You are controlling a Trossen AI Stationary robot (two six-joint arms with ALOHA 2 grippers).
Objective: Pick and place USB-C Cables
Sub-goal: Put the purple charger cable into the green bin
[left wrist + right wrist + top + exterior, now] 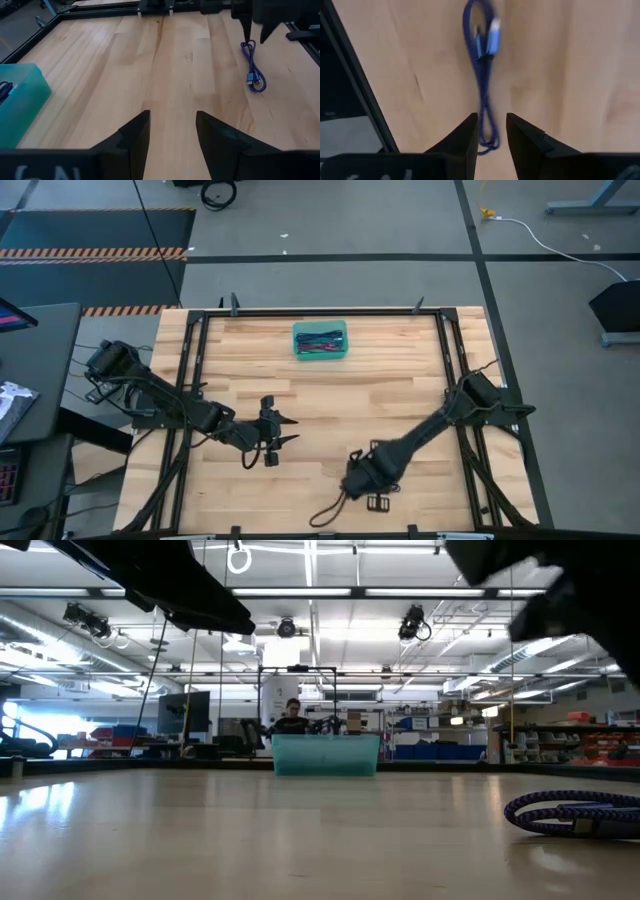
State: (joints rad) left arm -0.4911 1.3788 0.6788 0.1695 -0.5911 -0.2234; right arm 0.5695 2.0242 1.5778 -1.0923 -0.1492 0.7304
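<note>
the pale butcher-block wooden counter (pixel 330 395) sits inside a black metal frame (pixel 448 350) that runs round its edges, and most of the wood is bare. beyond it the floor is grey concrete, with a strip of orange-and-black hazard tape (pixel 95 252) off to one side and a long white cord with a yellow plug (pixel 530 232) trailing across the far corner. looking level across the counter, the room behind is a big workshop with bright ceiling lights, shelving and blue bins, and a person (pixel 291 718) sits back there behind the tray.

near the far edge of the counter stands a small translucent teal plastic tray (pixel 320 353), with a tangle of green, maroon and dark usb-c cables (pixel 320 340) lying inside it. one dark blue-purple braided usb-c cable bundle (pixel 482 75) lies alone on the wood near the front edge, well apart from the tray.

the right gripper (pixel 491 131) is low over that blue-purple bundle, its two dark fingers parted with the cable's looped end lying between them on the wood, not pinched. the left gripper (pixel 172 127) hangs over the bare middle-left of the counter, fingers partly open and holding nothing, with clear wood between it and the tray.
</note>
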